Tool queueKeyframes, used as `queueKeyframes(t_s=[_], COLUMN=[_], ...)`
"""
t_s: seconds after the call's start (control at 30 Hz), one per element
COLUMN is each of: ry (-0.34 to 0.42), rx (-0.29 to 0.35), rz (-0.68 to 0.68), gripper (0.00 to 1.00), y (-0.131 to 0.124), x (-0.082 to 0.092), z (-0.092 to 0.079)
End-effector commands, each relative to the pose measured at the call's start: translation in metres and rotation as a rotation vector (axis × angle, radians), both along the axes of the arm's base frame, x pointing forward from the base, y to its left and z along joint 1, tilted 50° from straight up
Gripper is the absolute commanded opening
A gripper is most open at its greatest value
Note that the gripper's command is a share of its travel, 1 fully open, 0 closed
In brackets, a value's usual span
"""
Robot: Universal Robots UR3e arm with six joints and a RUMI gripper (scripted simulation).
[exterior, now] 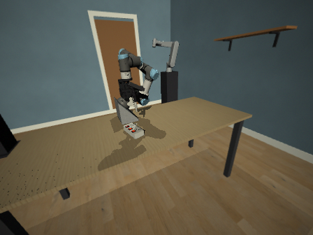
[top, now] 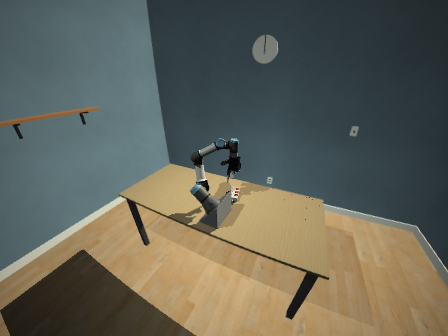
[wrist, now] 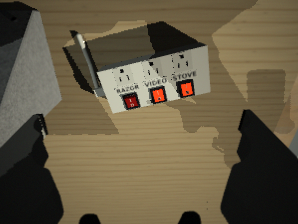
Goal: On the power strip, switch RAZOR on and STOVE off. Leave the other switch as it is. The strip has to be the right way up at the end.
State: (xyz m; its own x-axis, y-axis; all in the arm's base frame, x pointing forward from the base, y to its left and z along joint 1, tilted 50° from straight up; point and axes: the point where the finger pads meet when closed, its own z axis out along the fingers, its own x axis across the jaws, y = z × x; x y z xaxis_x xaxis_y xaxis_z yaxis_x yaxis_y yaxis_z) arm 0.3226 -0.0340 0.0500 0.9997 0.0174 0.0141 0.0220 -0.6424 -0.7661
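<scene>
The grey power strip lies on the wooden table with its labelled face up. It has three red rocker switches marked RAZOR, VIDEO and STOVE. The RAZOR switch looks darker than the other two. A short cable stub leaves the strip's left end. The strip also shows in the top view and the exterior view. My gripper is open and empty above the table, near the switch side of the strip; its dark fingers frame the wrist view. It also shows in the exterior view.
The arm's grey base block stands right beside the strip, and shows at the left in the wrist view. A second arm on a black pedestal stands beyond the table. A door is behind.
</scene>
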Motion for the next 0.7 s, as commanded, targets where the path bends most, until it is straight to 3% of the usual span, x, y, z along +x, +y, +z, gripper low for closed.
queueKeyframes(t_s=[0.0, 0.43, 0.67], ry=[-0.001, -0.011, -0.070], rx=[-0.003, -0.003, -0.002], rz=[-0.001, 0.007, 0.056], gripper=[1.00, 1.00, 1.00], y=[-0.0008, -0.0006, 0.0003], x=[0.0002, 0.0000, -0.0013], z=[0.0004, -0.0002, -0.0033])
